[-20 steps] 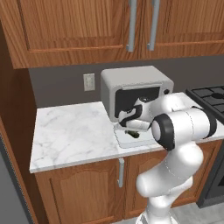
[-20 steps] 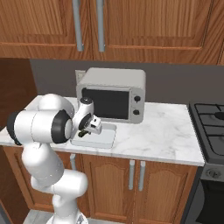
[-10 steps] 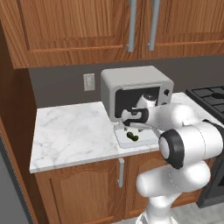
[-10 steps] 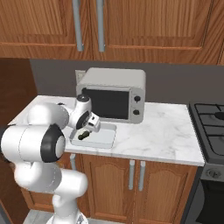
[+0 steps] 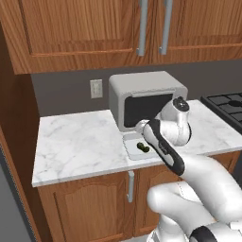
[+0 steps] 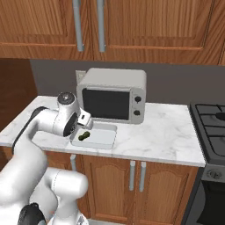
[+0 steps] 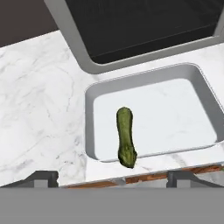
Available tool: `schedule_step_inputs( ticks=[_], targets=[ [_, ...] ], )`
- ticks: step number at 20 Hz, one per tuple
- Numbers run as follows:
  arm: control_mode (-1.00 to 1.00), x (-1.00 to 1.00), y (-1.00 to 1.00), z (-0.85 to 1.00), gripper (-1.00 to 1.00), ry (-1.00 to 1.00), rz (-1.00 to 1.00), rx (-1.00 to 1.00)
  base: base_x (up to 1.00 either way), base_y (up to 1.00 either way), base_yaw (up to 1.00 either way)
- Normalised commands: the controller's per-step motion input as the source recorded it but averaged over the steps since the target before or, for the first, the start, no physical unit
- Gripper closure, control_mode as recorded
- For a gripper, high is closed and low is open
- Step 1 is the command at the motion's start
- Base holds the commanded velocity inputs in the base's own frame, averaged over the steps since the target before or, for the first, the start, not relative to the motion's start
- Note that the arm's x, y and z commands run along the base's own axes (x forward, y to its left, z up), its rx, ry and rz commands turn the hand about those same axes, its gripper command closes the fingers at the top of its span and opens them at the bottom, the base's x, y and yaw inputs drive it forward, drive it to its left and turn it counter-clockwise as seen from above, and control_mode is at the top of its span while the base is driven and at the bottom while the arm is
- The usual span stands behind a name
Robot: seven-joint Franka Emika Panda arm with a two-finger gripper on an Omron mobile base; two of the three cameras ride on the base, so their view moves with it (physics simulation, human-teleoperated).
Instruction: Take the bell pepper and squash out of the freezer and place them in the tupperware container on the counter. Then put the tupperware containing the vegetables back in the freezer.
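The counter is a white marble-veined slab over brown cabinets; the grey toaster oven stands at its back edge, right of the middle; the tupperware container lies just in front of it, near the front edge; the dark green squash lies inside the container; the white arm curls up from the lower right and covers the container's right part; a black stove top adjoins the counter's right edge.

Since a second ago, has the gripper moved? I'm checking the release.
Yes. The gripper has lifted off the squash, which lies in the tupperware container before the toaster oven.
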Motion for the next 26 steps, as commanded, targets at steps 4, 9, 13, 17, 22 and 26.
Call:
schedule_step_inputs(
  ticks=[4, 9, 13, 17, 22, 26],
  targets=[
    [-1.0, -1.0, -0.04, 1.0, -1.0, -0.03, -0.03, 0.0, 0.0, 0.0, 0.0],
    [-1.0, -1.0, -0.15, 1.0, -1.0, 0.17, -0.05, -0.01, 0.0, 0.0, 0.0],
    [-1.0, -0.92, -0.08, 1.0, -1.0, 0.44, -0.08, -0.03, 0.0, 0.0, 0.0],
    [-1.0, -0.67, 0.0, 1.0, -1.0, 0.55, -0.08, -0.03, 0.0, 0.0, 0.0],
    [-1.0, -0.59, 0.0, 0.93, -1.0, 0.37, -0.01, -0.08, 0.0, 0.0, 0.0],
    [-1.0, -0.62, 0.0, 0.29, -1.0, 0.15, 0.0, -0.1, 0.0, 0.0, 0.0]
  ],
)
